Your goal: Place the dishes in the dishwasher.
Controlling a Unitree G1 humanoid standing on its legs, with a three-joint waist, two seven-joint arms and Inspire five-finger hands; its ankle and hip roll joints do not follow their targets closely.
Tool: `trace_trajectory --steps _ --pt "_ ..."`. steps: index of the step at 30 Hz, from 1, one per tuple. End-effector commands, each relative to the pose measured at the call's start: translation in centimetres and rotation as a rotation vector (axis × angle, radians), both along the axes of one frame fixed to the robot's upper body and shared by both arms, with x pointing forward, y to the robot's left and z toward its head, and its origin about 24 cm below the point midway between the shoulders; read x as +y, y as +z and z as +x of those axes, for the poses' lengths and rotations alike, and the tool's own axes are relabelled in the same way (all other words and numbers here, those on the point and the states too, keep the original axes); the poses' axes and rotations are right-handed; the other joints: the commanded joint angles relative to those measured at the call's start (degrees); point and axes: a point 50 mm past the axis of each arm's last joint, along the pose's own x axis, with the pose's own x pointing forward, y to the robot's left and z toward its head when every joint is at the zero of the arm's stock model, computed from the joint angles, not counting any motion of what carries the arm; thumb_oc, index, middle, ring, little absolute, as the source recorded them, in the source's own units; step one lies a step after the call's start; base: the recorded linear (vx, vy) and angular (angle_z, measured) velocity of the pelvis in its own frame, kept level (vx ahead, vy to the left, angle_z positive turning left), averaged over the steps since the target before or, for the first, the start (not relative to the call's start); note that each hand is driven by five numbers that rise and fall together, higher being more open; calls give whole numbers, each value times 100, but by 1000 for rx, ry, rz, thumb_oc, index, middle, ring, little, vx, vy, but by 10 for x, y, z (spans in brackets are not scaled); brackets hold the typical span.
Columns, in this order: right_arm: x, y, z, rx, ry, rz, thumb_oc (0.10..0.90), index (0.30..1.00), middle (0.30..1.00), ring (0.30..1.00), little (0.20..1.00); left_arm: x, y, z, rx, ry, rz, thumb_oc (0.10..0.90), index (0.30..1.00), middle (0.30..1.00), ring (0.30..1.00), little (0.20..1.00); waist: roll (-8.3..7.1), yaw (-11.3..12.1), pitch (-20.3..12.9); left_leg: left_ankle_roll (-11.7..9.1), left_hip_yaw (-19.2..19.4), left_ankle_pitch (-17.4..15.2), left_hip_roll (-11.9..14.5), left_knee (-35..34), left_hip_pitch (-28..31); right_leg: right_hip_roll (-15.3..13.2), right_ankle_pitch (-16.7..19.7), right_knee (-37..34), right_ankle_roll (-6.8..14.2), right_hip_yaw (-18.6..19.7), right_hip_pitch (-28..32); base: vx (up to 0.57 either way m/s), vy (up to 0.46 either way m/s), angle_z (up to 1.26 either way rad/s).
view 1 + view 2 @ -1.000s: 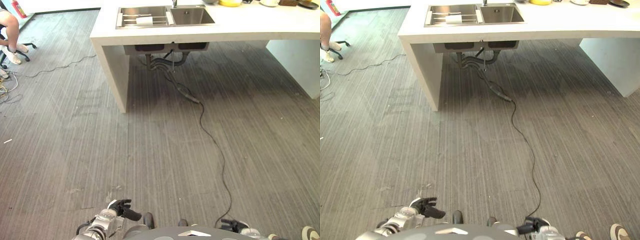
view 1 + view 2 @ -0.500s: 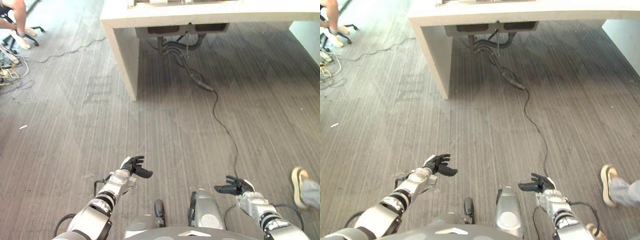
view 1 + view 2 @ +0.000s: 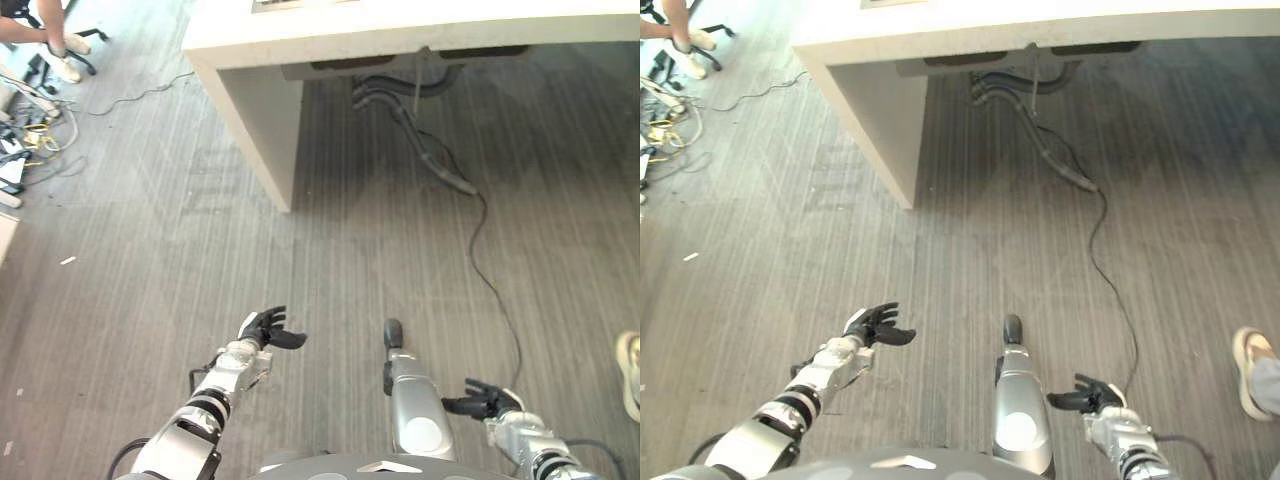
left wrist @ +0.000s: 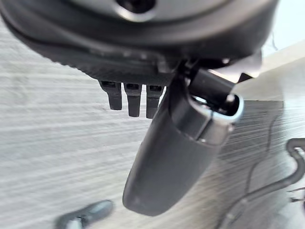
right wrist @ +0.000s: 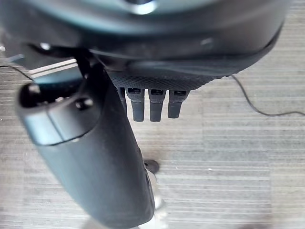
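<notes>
Hovering left hand (image 3: pixel 262 328), right hand (image 3: pixel 487 401) (both open, empty)

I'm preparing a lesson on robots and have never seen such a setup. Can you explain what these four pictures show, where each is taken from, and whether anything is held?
A humanoid robot stands on a grey carpeted floor. Two pictures look down from its head: its left hand and right hand are open and hold nothing. The other two come from cameras on its wrists, looking along each hand. Ahead stands a white counter with pipes beneath. A person's shoe shows at the right.
</notes>
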Motion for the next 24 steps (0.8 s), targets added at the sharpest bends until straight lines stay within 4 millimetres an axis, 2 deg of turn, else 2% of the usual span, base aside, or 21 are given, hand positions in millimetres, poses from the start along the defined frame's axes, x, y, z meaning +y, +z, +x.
trace_trajectory --steps 1,2,3,6,7,8,9,10,11,12,13,14,15,16,17,18,19,20,21,23,24 --pt "-19 11 1 -26 51 -79 800 900 900 900 900 21 40 40 -191 33 33 800 900 900 900 900 -312 166 -460 44 368 1149 -67 -9 363 172 137 -696 390 61 340 350 -428 -15" --pt "-22 13 2 -29 38 -89 800 900 900 900 900 24 46 42 -222 52 35 800 900 900 900 900 -402 319 -356 64 467 1166 -22 590 52 211 7 -703 300 72 546 454 -471 -15" --pt "-27 15 5 -24 26 -115 800 900 900 900 900 23 59 48 -291 63 18 800 900 900 900 900 -584 639 -195 256 586 458 -322 1020 -1039 172 -111 -934 318 115 1012 459 -469 4" --pt "-25 13 3 -13 28 -114 800 900 900 900 900 23 63 48 -314 67 13 800 900 900 900 900 -637 786 -158 253 750 288 -468 740 -1423 205 -122 -1081 339 128 1243 414 -192 47" --pt "-23 8 -5 20 39 -100 800 900 900 900 900 32 66 40 -345 94 0 800 900 900 900 900 -618 1115 -210 223 903 339 -661 -660 -1726 257 -135 -1406 434 231 1778 932 -120 -22" --pt "-18 2 -14 81 82 -101 800 900 900 900 900 50 68 31 -365 185 0 800 900 900 900 900 -557 1543 -261 142 670 678 -674 -2728 -1714 364 -266 -1614 551 329 2406 1086 -162 -58" --pt "-16 -1 -18 104 94 -99 800 900 900 900 900 58 68 29 -364 214 14 800 900 900 900 900 -528 1650 -323 117 509 803 -752 -3061 -1706 455 -287 -1655 559 385 2498 695 -113 -140" --pt "-16 -1 -18 104 94 -99 800 900 900 900 900 58 68 29 -364 215 15 800 900 900 900 900 -543 1648 -307 119 514 816 -769 -3097 -1665 439 -297 -1659 562 385 2525 324 -90 -195" --pt "-14 -3 -22 126 100 -93 800 900 900 900 900 65 66 25 -359 245 23 800 900 900 900 900 -528 1756 -372 96 458 906 -820 -3239 -1681 510 -334 -1659 575 420 2662 400 -69 -160" --pt "-12 -7 -30 168 106 -82 800 900 900 900 900 75 64 18 -351 283 30 800 900 900 900 900 -485 1828 -518 177 507 811 -796 -3571 -1427 592 -473 -1605 608 443 2779 399 -67 -89" --pt "-12 -7 -30 169 107 -82 800 900 900 900 900 75 64 18 -350 283 31 800 900 900 900 900 -493 1840 -499 181 527 817 -803 -3606 -1379 579 -485 -1597 612 460 2802 509 -43 -112" --pt "-10 -12 -42 216 110 -79 800 900 900 900 900 80 57 7 -316 321 34 800 900 900 900 900 -500 1993 -704 414 459 666 -953 -3874 -943 474 -332 -967 918 250 2781 322 -25 -127" --pt "-13 -12 -49 245 98 -78 800 900 900 900 900 84 58 6 -317 329 43 800 900 900 900 900 -486 1907 -689 529 452 631 -971 -3927 -835 422 137 51 1301 204 2318 354 -40 -154" --pt "-14 -12 -48 238 88 -70 800 900 900 900 900 86 62 8 -333 341 45 800 900 900 900 900 -413 1750 -596 611 366 594 -958 -4002 -644 403 504 944 1578 323 1841 73 -17 -23" --pt "-14 -12 -48 238 88 -70 800 900 900 900 900 86 62 9 -334 341 45 800 900 900 900 900 -402 1762 -622 607 374 603 -939 -4002 -676 421 527 936 1574 330 1807 87 -21 83" --pt "-17 -10 -48 245 87 -79 800 900 900 900 900 91 64 10 -338 354 68 800 900 900 900 900 -160 1565 -522 688 165 538 -784 -4147 -410 237 551 1679 1547 506 1060 116 -57 104" --pt "-19 -10 -50 247 72 -82 800 900 900 900 900 91 65 13 -342 365 66 800 900 900 900 900 -177 1498 -488 666 72 451 -832 -4156 -326 -67 216 1033 1370 426 1169 179 -125 37" --pt "-23 -10 -56 266 64 -93 800 900 900 900 900 93 66 15 -335 354 92 800 900 900 900 900 -187 1491 -522 621 44 408 -789 -4185 -296 -223 -111 445 1083 272 1222 223 -258 -52" --pt "-23 -11 -66 293 41 -79 800 900 900 900 900 90 67 18 -342 332 93 800 900 900 900 900 -306 1377 -587 556 -41 374 -768 -4176 -219 -161 -233 -177 1026 287 1465 161 -210 -25" --pt "-21 -13 -70 310 39 -73 800 900 900 900 900 90 68 18 -348 326 100 800 900 900 900 900 -340 1422 -613 507 8 367 -720 -4253 -125 -162 -106 -413 1063 239 1567 130 -175 58" --pt "-21 -14 -72 314 30 -70 800 900 900 900 900 88 67 18 -343 319 95 800 900 900 900 900 -371 1441 -630 474 -3 369 -727 -4218 -139 -159 -174 -686 1006 138 1670 128 -196 91"
